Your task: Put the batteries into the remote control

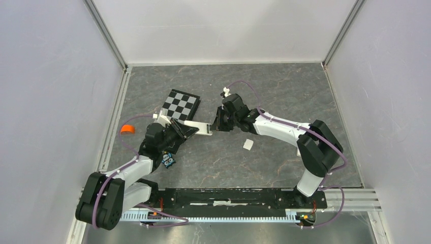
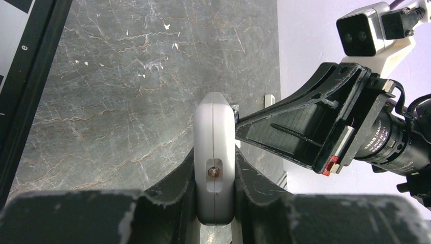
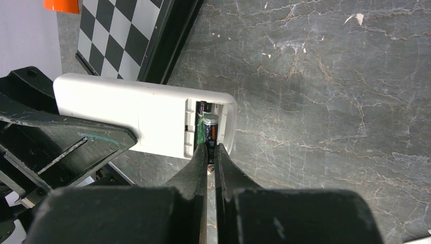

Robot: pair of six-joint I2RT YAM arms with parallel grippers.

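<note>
Second battery [image 3: 211, 131] half way into the held remote control [image 3: 147, 114]

The left gripper [image 2: 214, 168] is clenched on the remote control, at the centre of the top view, with the open compartment turned to the right gripper [image 3: 210, 152]. The right gripper looks pinched on the lower end of the second battery, in the middle of the right wrist view. The first battery [image 3: 201, 110] lies in the slot just beside it. The risk, I think, is this: if the battery goes in tilted, it may jam on the contact or spring out and roll away. A hard push may also turn the remote inside the left grip. I count two batteries, one remote control, one chessboard [image 1: 180, 104], one white square piece [image 1: 248, 144], one blue toy [image 1: 168, 160] and one orange object [image 1: 127, 130].
</note>
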